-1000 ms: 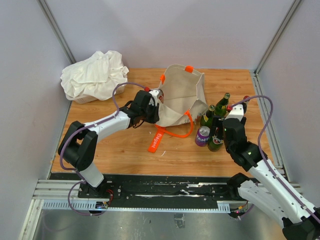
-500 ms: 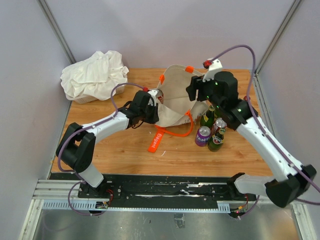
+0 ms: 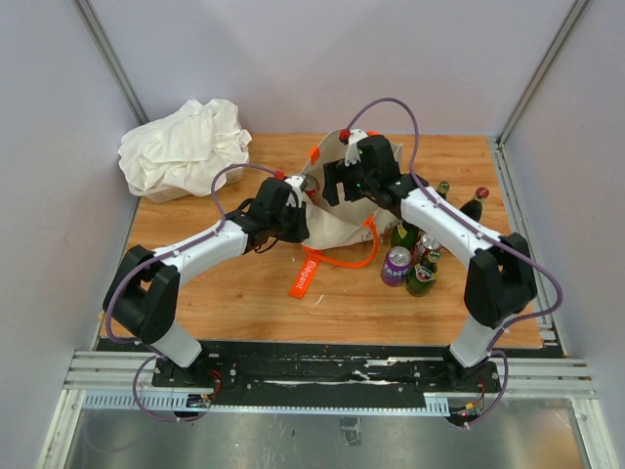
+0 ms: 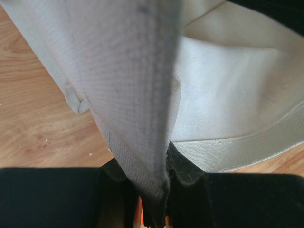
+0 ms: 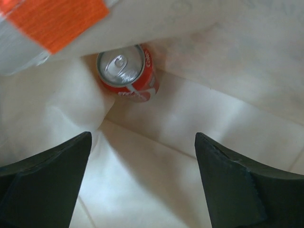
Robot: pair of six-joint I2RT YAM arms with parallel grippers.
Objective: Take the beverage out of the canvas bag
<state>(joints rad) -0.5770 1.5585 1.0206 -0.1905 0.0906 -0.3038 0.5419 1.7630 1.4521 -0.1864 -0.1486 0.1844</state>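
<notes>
Light-brown wooden desk [image 3: 225, 293] carries the beige canvas bag [image 3: 342, 223] with orange strap handles. On its fabric edge the left claw [image 4: 154, 185] is pinched tight. At the bag's mouth the right claw [image 5: 142, 183] hangs with fingers wide apart, touching nothing. A red drink can [image 5: 127, 71] with a silver top sits deep inside the bag, beyond them.

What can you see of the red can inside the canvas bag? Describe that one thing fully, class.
The red can is a metal drinks can with a silver top and pull tab. The white lettering on its red side is too cut off to read. It sits deep in the canvas bag, its top turned towards the right wrist camera and slightly tilted, with pale cloth folded against it. An orange strap crosses nearby. The right gripper is open and apart from it.
</notes>
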